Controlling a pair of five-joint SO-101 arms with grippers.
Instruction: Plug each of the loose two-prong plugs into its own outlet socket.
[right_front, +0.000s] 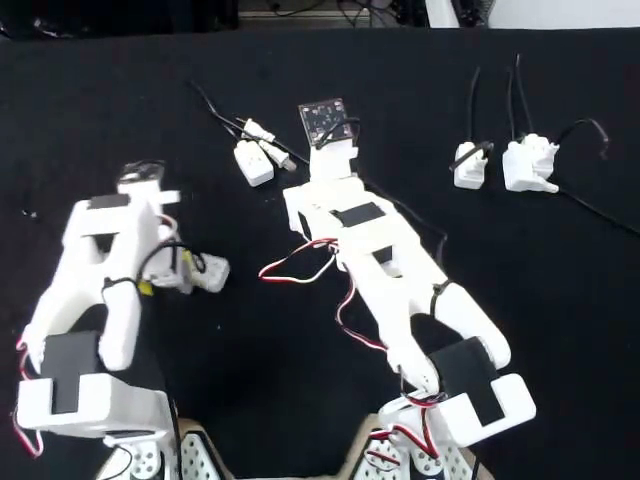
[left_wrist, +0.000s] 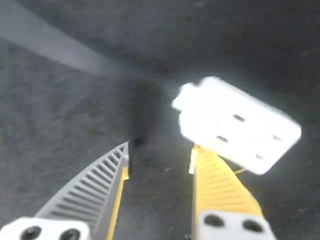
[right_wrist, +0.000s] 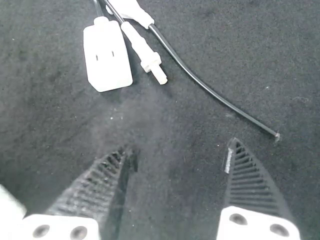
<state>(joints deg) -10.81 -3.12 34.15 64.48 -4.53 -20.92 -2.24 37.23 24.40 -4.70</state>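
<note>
Left wrist view
Left claw: fingers apart, nothing between them.
Socket block: white, slots facing up, just past the tip of the yellow finger and off to that finger's outer side, not in the gap; whether it touches the tip I cannot tell.

Right wrist view
Right claw: spread wide and empty, over bare black cloth.
Second socket block: ahead of the claw, on the side of its darker finger, well clear of the tips.
Plug: just beside that block, its nose angled back toward the claw.
Cord: thin and black, crossing ahead of the other finger to a free end.

High view
Far pieces: more white plug parts, well apart from both claws, beyond the right arm's outer side.

Step in hand
Likely job: right claw fetches the plug; left steadies a block.
Doing it well: centre the gap on the plug's body, not the cord, and leave its nose free. Shift the left claw sideways until the block sits between the fingers.
</note>
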